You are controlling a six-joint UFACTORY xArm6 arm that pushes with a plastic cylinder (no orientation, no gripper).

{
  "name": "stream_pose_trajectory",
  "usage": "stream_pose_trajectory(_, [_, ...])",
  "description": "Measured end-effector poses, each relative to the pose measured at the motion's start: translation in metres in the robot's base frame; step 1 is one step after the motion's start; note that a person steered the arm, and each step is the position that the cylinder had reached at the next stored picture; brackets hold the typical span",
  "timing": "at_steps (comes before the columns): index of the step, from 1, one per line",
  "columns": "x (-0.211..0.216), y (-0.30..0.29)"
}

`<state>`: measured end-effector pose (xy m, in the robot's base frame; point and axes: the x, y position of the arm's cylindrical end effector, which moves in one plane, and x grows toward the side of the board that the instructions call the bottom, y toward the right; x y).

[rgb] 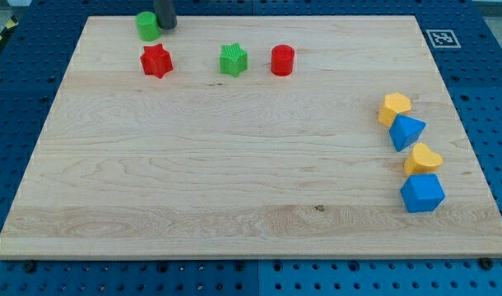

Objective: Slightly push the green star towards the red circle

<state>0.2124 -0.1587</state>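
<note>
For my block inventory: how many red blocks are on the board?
2. The red star lies near the view's top left, below the green cylinder. The red circle lies right of the green star. None seems hidden.

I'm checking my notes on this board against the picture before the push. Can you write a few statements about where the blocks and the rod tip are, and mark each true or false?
1. The green star lies between the red star and the red circle. True.
2. My tip touches the green star. False: it is at the view's top, beside the green circle.
3. The blue and yellow blocks sit at the view's right. True.
4. The red circle is left of the green star. False: it is to its right.
</note>
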Motion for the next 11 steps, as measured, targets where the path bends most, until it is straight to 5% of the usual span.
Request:
stream_pose_trajectory(4, [0.006,0.078])
stream_pose_trajectory(11, [0.115,0.097])
